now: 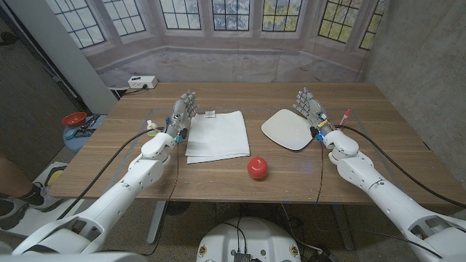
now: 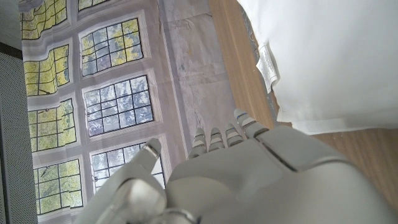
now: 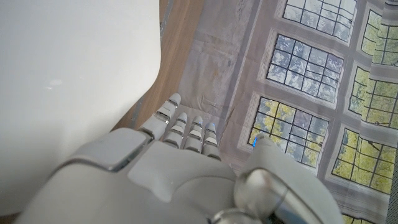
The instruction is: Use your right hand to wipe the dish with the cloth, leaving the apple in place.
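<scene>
A white folded cloth [image 1: 217, 135] lies on the wooden table left of centre, with a small label at its far edge; it also fills part of the left wrist view [image 2: 329, 56]. A white rounded-square dish [image 1: 288, 130] sits right of centre and is large in the right wrist view [image 3: 68, 81]. A red apple [image 1: 257, 167] stands on the table in front, between cloth and dish, apart from both. My left hand [image 1: 180, 116] stands upright beside the cloth's left edge, fingers apart, holding nothing. My right hand [image 1: 312, 110] stands upright at the dish's right edge, fingers apart, empty.
A white power strip [image 1: 141, 82] lies at about table height behind the table's far left corner. A red bowl [image 1: 73, 118] sits on a blue thing left of the table. A red-tipped marker [image 1: 345, 116] lies right of my right hand. A person's leg [image 1: 16, 185] shows at far left.
</scene>
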Controlling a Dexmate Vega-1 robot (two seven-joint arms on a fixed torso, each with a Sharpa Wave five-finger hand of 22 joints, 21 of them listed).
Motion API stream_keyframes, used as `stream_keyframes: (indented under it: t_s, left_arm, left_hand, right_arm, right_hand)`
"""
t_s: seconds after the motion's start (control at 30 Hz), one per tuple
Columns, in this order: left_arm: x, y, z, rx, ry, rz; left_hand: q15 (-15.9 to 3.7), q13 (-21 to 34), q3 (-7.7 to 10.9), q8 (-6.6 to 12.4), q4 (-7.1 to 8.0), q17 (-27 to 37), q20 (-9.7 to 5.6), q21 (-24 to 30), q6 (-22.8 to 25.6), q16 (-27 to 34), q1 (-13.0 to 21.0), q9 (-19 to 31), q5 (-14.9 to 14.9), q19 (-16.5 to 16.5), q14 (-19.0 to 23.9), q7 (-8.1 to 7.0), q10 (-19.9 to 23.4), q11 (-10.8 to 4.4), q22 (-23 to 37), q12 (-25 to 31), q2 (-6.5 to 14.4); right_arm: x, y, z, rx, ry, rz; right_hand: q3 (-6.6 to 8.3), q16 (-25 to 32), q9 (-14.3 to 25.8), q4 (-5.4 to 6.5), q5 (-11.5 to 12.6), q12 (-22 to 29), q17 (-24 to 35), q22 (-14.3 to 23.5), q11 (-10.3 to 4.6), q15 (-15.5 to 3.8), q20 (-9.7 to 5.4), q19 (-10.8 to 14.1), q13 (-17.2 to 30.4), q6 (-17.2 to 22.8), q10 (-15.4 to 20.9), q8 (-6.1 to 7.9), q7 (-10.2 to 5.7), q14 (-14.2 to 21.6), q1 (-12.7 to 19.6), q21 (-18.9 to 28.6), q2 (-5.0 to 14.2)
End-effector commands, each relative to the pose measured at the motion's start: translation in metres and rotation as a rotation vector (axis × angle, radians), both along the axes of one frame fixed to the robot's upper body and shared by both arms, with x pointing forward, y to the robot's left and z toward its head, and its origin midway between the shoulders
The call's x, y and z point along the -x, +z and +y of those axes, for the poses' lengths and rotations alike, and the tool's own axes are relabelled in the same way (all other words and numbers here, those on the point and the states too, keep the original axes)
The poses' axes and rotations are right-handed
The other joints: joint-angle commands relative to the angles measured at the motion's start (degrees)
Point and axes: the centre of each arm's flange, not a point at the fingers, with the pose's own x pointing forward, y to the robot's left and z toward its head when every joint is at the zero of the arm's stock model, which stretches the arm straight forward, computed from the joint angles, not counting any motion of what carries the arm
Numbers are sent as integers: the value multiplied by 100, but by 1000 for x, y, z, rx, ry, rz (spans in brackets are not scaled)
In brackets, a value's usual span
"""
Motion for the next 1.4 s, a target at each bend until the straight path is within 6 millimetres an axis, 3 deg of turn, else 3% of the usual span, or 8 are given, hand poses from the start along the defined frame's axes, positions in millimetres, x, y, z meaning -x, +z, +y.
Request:
stream_keyframes:
  t_s: [0.03,0.9,1.4]
  left_arm:
    - [-9,-4,3,-17,-13,29]
    - [-16,-3,2,-58,-50,27]
    - [-11,-1,-1,-63,-47,16]
  left_hand:
    - [1,27,43,23,-12,14,2,16,48,33,16,23,37,51,-21,4,-39,-18,14,41,43]
    - [26,30,81,-7,-66,13,6,-8,27,19,60,25,29,39,-14,4,-24,-5,14,24,19]
    - [37,31,98,-10,-96,12,11,-14,39,17,82,27,24,46,0,0,-3,-18,15,19,5]
  right_arm:
    - [1,-1,10,43,-5,17]
    - [20,2,23,120,-64,-24]
    - [29,8,29,173,-90,-48]
  right_hand:
    - [48,27,19,-38,25,37,8,23,23,-250,-360,51,20,77,65,34,16,37,95,23,-20]
    - [99,24,18,-146,3,35,-13,23,16,-247,-358,49,19,84,59,27,15,40,195,21,-60]
    - [161,16,17,-302,-22,35,-36,23,15,-244,-365,53,18,84,56,23,24,37,353,21,-105]
